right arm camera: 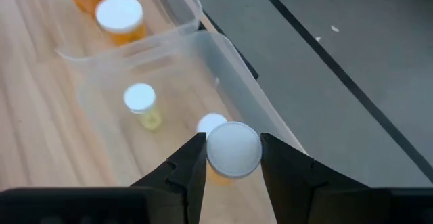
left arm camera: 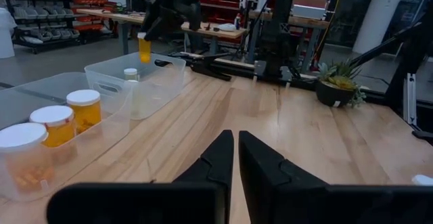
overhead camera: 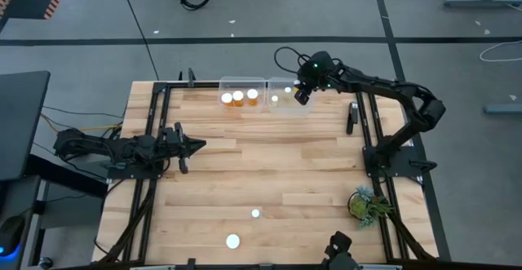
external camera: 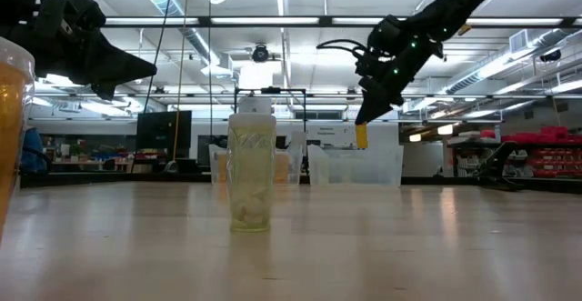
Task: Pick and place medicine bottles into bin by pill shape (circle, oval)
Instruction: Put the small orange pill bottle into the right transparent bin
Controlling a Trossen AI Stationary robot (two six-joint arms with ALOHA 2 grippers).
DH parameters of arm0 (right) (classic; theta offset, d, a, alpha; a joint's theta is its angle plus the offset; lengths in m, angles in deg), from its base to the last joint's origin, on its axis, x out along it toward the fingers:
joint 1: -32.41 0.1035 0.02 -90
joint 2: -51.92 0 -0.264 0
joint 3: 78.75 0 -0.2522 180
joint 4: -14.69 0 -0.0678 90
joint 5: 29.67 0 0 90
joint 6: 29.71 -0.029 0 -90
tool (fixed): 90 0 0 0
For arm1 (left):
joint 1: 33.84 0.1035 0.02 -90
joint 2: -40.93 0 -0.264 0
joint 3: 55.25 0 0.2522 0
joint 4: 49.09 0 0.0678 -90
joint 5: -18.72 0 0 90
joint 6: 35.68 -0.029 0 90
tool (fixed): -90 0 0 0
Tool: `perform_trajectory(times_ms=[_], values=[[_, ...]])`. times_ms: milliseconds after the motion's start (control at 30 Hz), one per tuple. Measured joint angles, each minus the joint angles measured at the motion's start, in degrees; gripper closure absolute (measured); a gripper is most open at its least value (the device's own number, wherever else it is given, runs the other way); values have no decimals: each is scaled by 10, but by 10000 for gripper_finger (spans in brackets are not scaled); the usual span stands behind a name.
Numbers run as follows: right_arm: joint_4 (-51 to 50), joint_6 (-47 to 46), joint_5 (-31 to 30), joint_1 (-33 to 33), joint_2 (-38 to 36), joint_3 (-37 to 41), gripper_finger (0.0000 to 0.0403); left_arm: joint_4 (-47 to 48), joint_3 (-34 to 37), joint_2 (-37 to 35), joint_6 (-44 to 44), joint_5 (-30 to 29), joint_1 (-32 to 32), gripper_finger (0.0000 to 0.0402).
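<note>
Pretty far along, I'd say. Right gripper (right arm camera: 232, 158) is clamped on a small bottle (right arm camera: 233, 149), hanging over the right-hand bin (overhead camera: 287, 95), which already has two small ones inside. Left-hand bin (overhead camera: 242, 95) holds three big-capped bottles. Two bottles (overhead camera: 233, 241) left at the worktop's (overhead camera: 269, 168) near edge. Left gripper (left arm camera: 235, 155) is pinched closed, empty, waiting off to the side.

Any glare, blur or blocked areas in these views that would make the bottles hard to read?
Low view: ceiling strip lights glare behind the bottle standing nearest; an amber blur crowds the picture's left edge. High view: caps show as blown-out white dots. Right wrist view: the held bottle in the right claw hides part of the bin.
</note>
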Motion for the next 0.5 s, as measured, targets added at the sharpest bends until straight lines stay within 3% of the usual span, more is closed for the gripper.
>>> perform_trajectory(times_ms=[500], values=[[72,-23,2,-17,0,69,264,0,0,0,0,0,0,378]])
